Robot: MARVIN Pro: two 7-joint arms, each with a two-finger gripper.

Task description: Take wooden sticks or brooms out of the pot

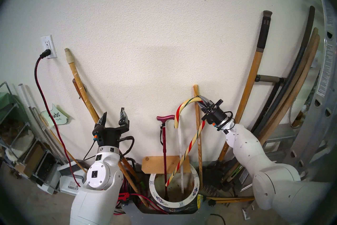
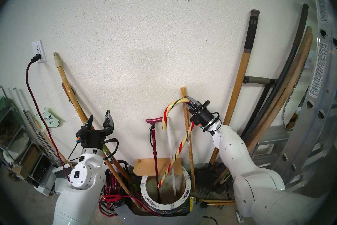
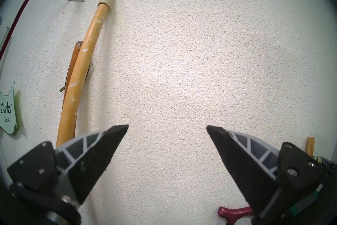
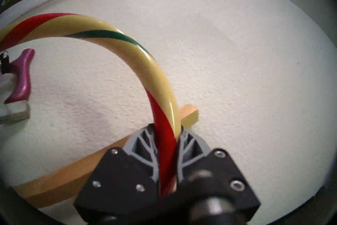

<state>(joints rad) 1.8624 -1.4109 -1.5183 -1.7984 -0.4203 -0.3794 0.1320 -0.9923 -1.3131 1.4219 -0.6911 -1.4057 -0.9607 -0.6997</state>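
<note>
The flowered white-rimmed pot (image 1: 193,194) (image 2: 145,195) stands on the floor by the wall. My right gripper (image 1: 202,100) (image 2: 189,100) (image 4: 166,134) is shut on the hook of the cream candy-cane stick (image 1: 188,149) (image 2: 176,153) (image 4: 127,40); the stick hangs tilted, its lower tip over the pot's mouth. The magenta T-handled cane (image 1: 165,142) (image 2: 155,144) (image 4: 21,80) (image 3: 235,212) and a thin white slat (image 1: 180,157) (image 2: 171,153) stand in the pot. My left gripper (image 1: 114,114) (image 2: 99,116) (image 3: 167,127) is open and empty, pointing up at the wall left of the pot.
Tan wooden handles lean on the wall: one long handle at left (image 1: 82,91) (image 3: 80,73), a thin stick (image 1: 198,137) beside the pot, several tool handles at right (image 1: 249,80). A red cord (image 1: 49,109) runs from the outlet (image 1: 48,46). An aluminium ladder (image 1: 326,73) stands far right, shelving (image 1: 16,137) far left.
</note>
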